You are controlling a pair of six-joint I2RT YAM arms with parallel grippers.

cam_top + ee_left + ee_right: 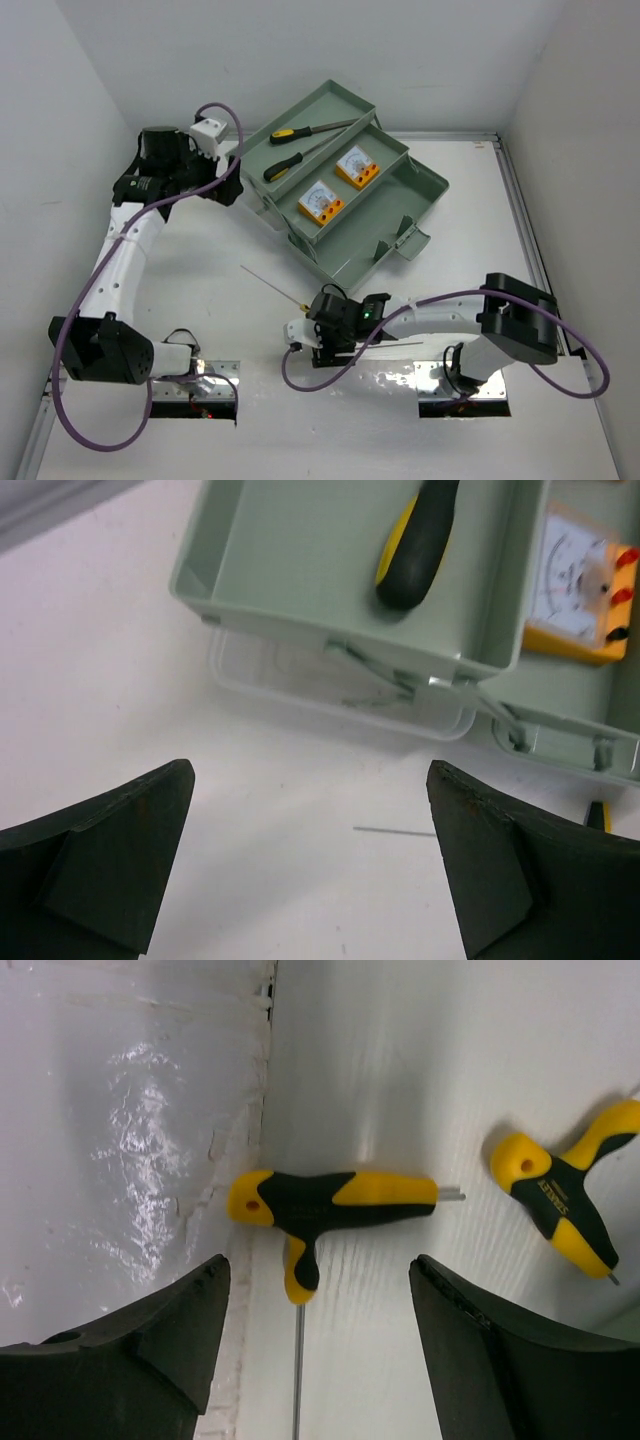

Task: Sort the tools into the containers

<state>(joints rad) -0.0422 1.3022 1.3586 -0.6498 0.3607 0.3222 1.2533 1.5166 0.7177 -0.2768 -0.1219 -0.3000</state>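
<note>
Seen from above, the toolbox (420, 195) holds a yellow-black screwdriver (283, 133) and a black-handled screwdriver (283, 166) in its far trays, with an orange meter (357, 167) and a second meter (321, 201) in the next tray. The left gripper (230, 180) is at the toolbox's left end and the right gripper (303, 336) on its near side. In the left wrist view that claw (310, 860) is spread wide and empty, facing the toolbox's end. In the right wrist view the claw (315, 1330) is also spread, holding nothing. One T-handle key (330, 1200) lies just ahead of it and another key (560, 1190) lies off to the right.

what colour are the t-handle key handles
Yellow and black on both T-handle keys, clearest in the right wrist view.
</note>
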